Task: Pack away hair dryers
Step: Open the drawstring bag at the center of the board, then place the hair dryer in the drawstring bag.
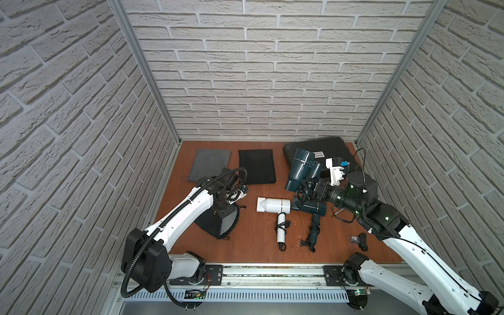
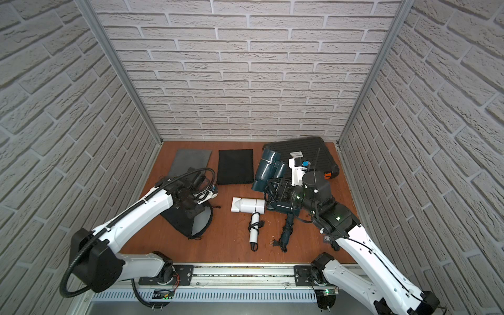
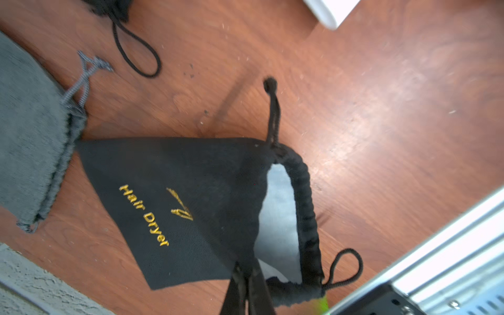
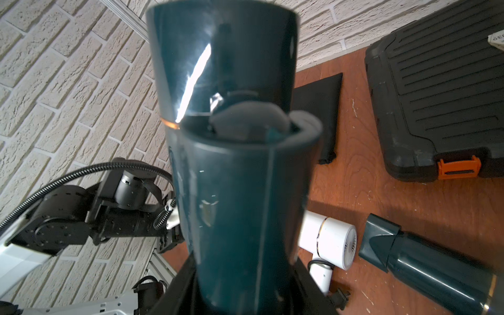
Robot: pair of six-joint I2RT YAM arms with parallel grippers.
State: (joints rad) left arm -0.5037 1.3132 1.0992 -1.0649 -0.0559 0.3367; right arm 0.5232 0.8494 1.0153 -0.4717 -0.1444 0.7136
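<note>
left gripper (image 3: 246, 270): only the dark tips are showing at the bottom edge of the left wrist view, pinching the open pouch (image 3: 191, 207) at its rim. In both top views the left arm (image 1: 191, 210) is sitting right over it.
right gripper (image 4: 242, 286): it's getting lost behind the held teal dryer (image 4: 240, 196), which is blurring out mid-frame and running off the bottom edge, handle folded alongside the barrel.
white dryer (image 4: 330, 240): the nozzle end is hiding behind that held one.
hard case (image 4: 436, 95): it's running off the right edge, and the label (image 1: 317, 153) text is coming out too tiny to read.
small dark thing (image 1: 362, 241): it's sitting at the lower right of the table, and honestly I can't tell what it is.
</note>
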